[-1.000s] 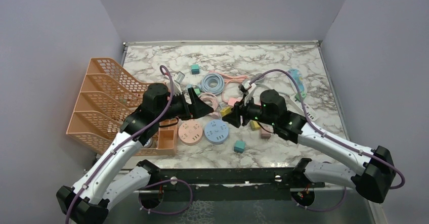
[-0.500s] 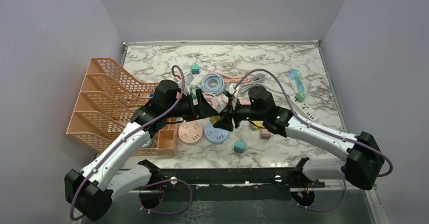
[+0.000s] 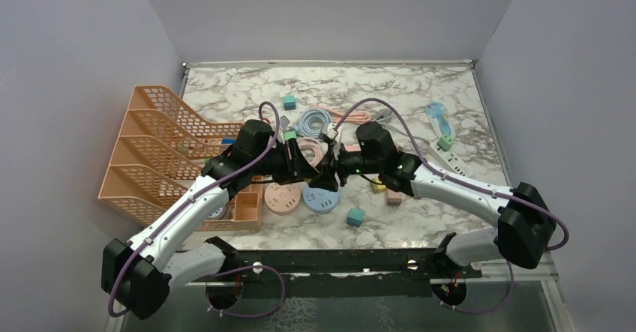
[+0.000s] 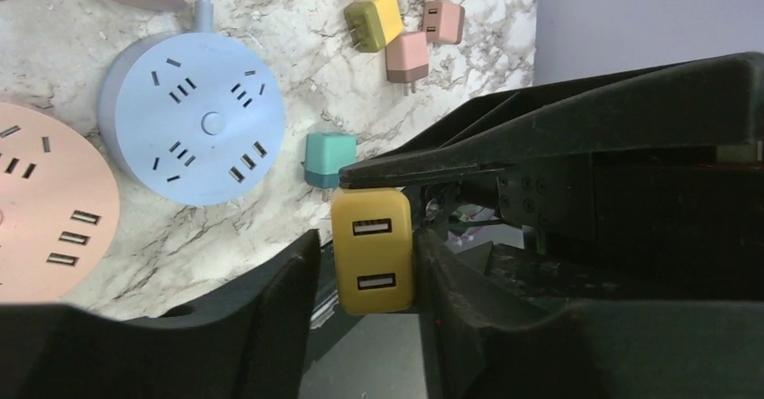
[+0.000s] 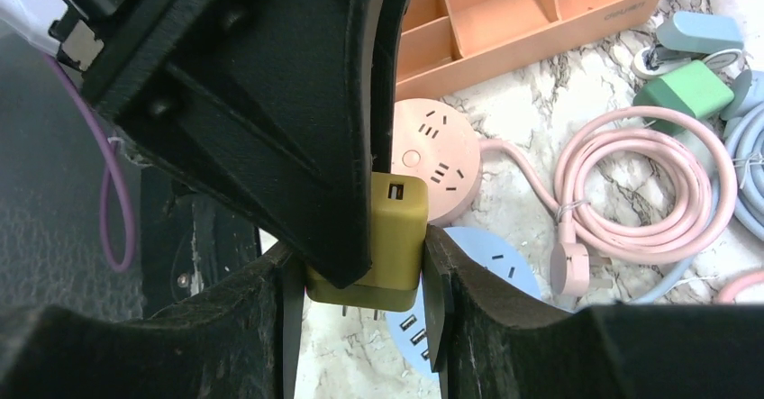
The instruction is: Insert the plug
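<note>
From above: left end effector (image 3: 311, 168) and right end effector (image 3: 330, 173) tip to tip over the blue round socket block (image 3: 321, 198) on the marbled tabletop (image 3: 420, 92), just beside the pink round socket block (image 3: 283, 197). Well apart a second ago, nearer half a second ago, both arms now reaching inward. From the left wrist: yellow plug (image 4: 371, 250) up off the tabletop between the left fingers (image 4: 270, 318), two USB slots facing the camera. One finger touching its side, a thin gap at the other, so parted around it rather than clenched. One of the right fingers (image 4: 559, 138) laid across its top edge. Behind, a teal cube plug (image 4: 328, 158) beside the blue block. From the right wrist: same yellow plug (image 5: 401, 228) pinched firmly between the right fingers, prongs showing beneath it, one of the left fingers overlapping its near face.
</note>
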You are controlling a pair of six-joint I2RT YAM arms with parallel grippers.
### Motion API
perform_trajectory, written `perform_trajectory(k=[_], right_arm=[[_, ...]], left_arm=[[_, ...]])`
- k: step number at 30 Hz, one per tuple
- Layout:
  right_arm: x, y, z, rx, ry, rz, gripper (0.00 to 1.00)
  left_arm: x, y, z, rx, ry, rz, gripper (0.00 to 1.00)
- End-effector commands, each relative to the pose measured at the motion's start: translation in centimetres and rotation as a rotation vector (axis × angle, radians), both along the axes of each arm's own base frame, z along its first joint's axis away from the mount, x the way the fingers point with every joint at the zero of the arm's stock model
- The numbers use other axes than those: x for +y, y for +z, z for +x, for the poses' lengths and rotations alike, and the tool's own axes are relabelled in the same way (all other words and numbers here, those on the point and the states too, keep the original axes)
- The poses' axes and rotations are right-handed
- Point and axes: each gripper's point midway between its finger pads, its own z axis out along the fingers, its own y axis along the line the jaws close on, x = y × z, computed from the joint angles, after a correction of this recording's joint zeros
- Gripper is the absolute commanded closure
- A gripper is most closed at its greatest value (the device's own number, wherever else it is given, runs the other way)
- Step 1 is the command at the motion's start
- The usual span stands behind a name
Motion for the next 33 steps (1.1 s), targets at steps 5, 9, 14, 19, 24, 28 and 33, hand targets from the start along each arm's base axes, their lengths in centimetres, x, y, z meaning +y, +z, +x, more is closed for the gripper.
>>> perform_trajectory(k=[5, 9, 14, 19, 24, 28, 33], right_arm=[[1.2, 1.4, 1.1, -0.026, -0.017, 0.027, 0.47], [-0.4, 1.9, 1.7, 0.01, -0.152, 0.023, 0.24], [-3.9, 2.5, 2.2, 0.089, -0.386, 0.04, 0.19], [-6.1, 2.0, 1.0, 0.229, -0.513, 0.075, 0.21], [-7.5, 0.1, 0.6, 0.36, -0.63, 0.089, 0.23], [-8.1, -1.1, 0.4, 0.428, -0.689, 0.103, 0.24], [-8.9, -2.5, 0.3, 0.504, -0.766, 0.09, 0.25]], left_arm=[[0.5, -0.5, -0.1, -0.014, -0.007, 0.043, 0.94], [3.2, -1.0, 2.0, -0.088, 0.143, 0.185, 1.0], [8.5, -1.7, 4.4, -0.16, 0.424, 0.368, 1.0], [11.7, -2.5, 5.3, -0.184, 0.577, 0.481, 1.0], [11.3, -4.3, 5.6, -0.097, 0.608, 0.51, 1.0], [10.1, -6.1, 5.5, -0.061, 0.637, 0.552, 1.0], [9.4, -7.5, 5.3, -0.057, 0.696, 0.624, 1.0]])
